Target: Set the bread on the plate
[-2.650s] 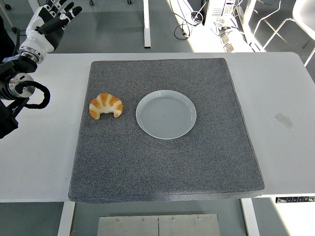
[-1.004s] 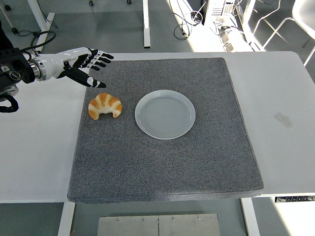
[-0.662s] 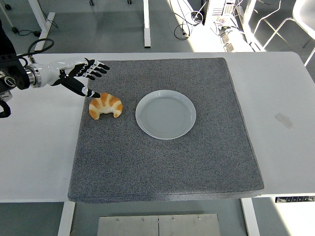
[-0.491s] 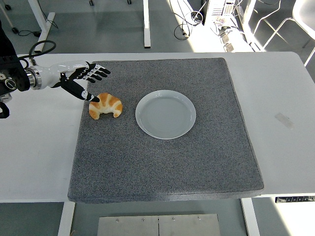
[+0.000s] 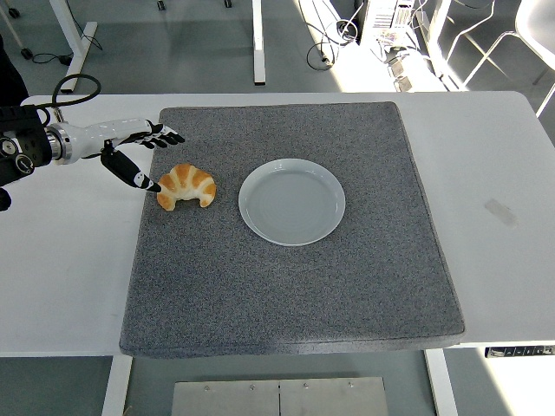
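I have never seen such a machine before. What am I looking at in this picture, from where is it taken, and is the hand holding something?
This is a humanoid robot working at a white table. The camera sits high on the robot's own side and looks forward and down, so the table's near edge is at the bottom. On the table lies a grey mat. On the mat are a croissant and, to its right, an empty pale plate. The robot's left hand comes in from the left edge. Its fingers are spread and it holds nothing; its thumb tip is right at the croissant's left end. The right arm is not visible. The bread is not yet on the plate.
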